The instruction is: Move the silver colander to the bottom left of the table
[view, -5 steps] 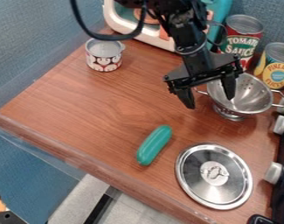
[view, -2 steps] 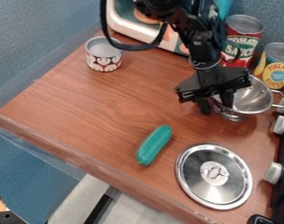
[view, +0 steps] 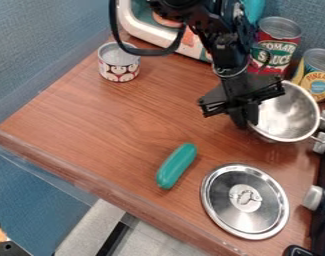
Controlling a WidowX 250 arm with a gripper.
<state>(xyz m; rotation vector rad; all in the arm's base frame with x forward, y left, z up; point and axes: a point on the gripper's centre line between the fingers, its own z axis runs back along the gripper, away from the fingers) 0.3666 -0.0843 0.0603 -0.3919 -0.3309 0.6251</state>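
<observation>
Camera view puts the black gripper [view: 246, 122] at the upper right of the surface [view: 124, 130], and it hides the left side and left handle of the silver colander [view: 285, 115]. The fingers are drawn together on that side — the exact contact is hard to make out. The colander sits at the right, tilted, its far handle overlapping white knobs [view: 313, 197]. A yellow-labelled can [view: 317, 75] is cut by the right edge, a pale appliance [view: 151, 30] by the top.

The bowl is smooth, shiny metal, rounded, its mouth turned towards the camera. The round lid [view: 245, 225] below it is equally polished, with a pale disc in its middle. Wood grain runs across the surface; a slim green object [view: 176, 166] with rounded ends lies left of the lid.

In the first frame the fingers were spread wide and the colander stood level on its foot. Now they have closed and the bowl has tipped, its right handle lower — the lid and green object are unmoved.
</observation>
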